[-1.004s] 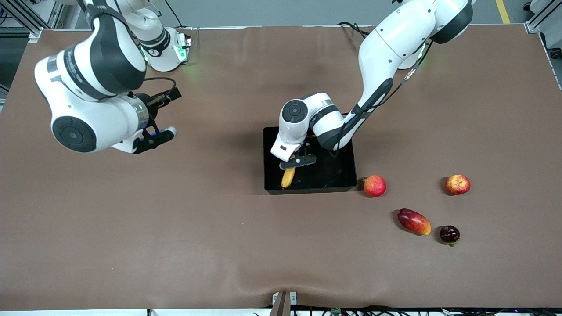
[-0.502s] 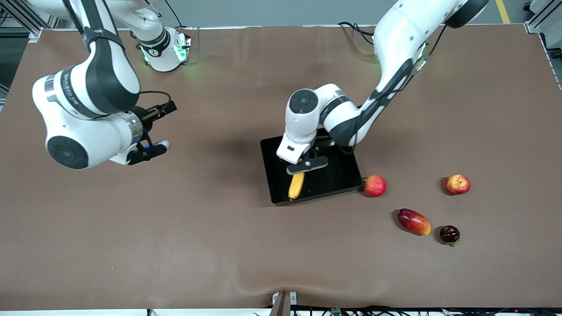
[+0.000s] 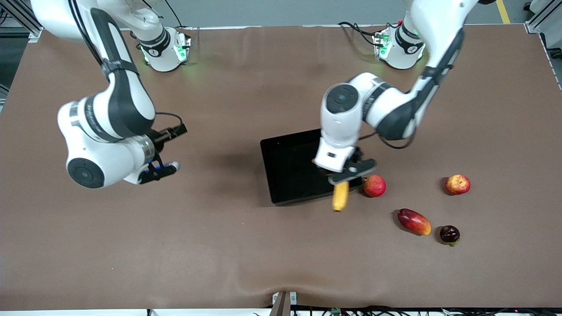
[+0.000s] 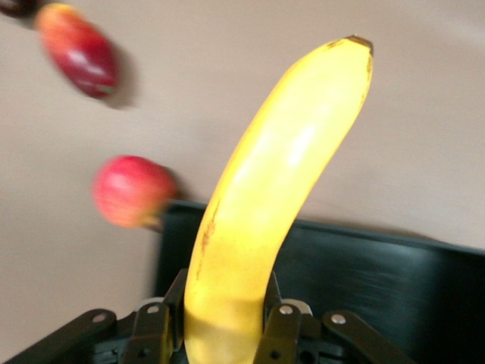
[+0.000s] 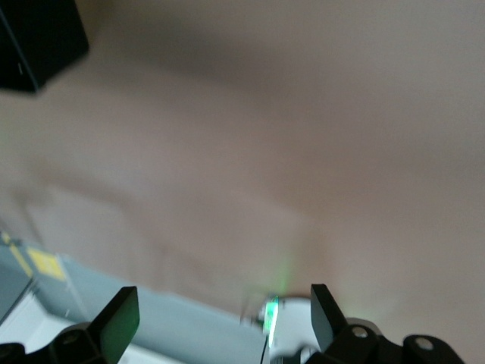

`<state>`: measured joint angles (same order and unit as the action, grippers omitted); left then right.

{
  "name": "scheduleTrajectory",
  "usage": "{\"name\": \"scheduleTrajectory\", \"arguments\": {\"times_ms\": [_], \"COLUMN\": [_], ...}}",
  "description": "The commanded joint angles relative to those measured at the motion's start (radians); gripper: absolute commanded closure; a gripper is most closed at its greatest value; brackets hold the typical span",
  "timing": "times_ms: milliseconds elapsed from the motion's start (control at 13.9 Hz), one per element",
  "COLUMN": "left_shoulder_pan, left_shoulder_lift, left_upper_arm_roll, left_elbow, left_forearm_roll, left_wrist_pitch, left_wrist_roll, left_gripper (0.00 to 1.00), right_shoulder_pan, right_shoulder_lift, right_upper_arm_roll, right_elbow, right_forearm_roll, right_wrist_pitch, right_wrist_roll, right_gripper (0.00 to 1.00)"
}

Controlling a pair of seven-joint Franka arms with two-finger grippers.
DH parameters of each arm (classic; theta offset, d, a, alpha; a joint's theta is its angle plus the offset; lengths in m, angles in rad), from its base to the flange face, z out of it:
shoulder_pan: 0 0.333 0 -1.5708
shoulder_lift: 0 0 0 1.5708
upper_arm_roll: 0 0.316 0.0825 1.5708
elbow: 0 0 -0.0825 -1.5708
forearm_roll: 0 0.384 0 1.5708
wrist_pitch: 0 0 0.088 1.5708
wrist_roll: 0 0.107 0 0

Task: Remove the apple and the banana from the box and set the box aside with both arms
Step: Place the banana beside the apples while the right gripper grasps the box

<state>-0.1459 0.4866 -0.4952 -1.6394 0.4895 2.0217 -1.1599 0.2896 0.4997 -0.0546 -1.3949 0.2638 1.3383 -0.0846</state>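
My left gripper [image 3: 347, 174] is clamped round the middle of the banana [image 3: 340, 196], which hangs in the air over the edge of the black tray [image 3: 290, 169] at the corner toward the left arm's end of the table — in the left wrist view the banana [image 4: 265, 205] runs out from between my fingers [image 4: 155, 330] above the tray [image 4: 394, 280]. My right gripper [image 3: 160, 151] hovers with jaws spread wide and empty over bare table toward the right arm's end; its fingers [image 5: 121, 318] stand well apart. The tray lies empty at mid-table. The apple [image 3: 457, 184] rests on the table toward the left arm's end, well apart from the tray. 3 other fruits lie there — a pinkish-red round fruit [image 3: 374, 185] just beside the tray, an oval red-and-yellow fruit [image 3: 413, 221] and a small dark fruit [image 3: 449, 234] nearer the front camera.
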Motion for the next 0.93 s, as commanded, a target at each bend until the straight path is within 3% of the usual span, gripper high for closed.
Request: {"name": "scheduleTrajectory", "arguments": {"times_ms": [0, 359, 646, 861], "left_shoulder_pan": [0.144, 0.336, 0.458, 0.486], "left_shoulder_lift": [-0.097, -0.152, -0.125, -0.070], "left_upper_arm_roll": [-0.019, -0.019, -0.017, -0.016], "left_elbow": [-0.172, -0.342, -0.471, -0.497], "left_forearm_roll": [-0.011, -0.009, -0.009, 0.004], "left_wrist_pitch": [-0.011, 0.017, 0.171, 0.238], "left_wrist_roll": [0.087, 0.143, 0.143, 0.144], "left_gripper": [1.00, 1.00, 1.00, 1.00], "right_shoulder_pan": [0.048, 0.101, 0.187, 0.268], "right_shoulder_lift": [0.019, 0.097, 0.143, 0.192], "right_upper_arm_roll": [-0.002, 0.001, 0.001, 0.001], "right_elbow": [0.039, 0.037, 0.031, 0.033], "right_forearm_roll": [0.015, 0.020, 0.023, 0.055], "right_wrist_pitch": [0.131, 0.399, 0.608, 0.734], "right_wrist_roll": [0.002, 0.009, 0.031, 0.139], "right_gripper": [0.00, 0.00, 0.00, 0.00]}}
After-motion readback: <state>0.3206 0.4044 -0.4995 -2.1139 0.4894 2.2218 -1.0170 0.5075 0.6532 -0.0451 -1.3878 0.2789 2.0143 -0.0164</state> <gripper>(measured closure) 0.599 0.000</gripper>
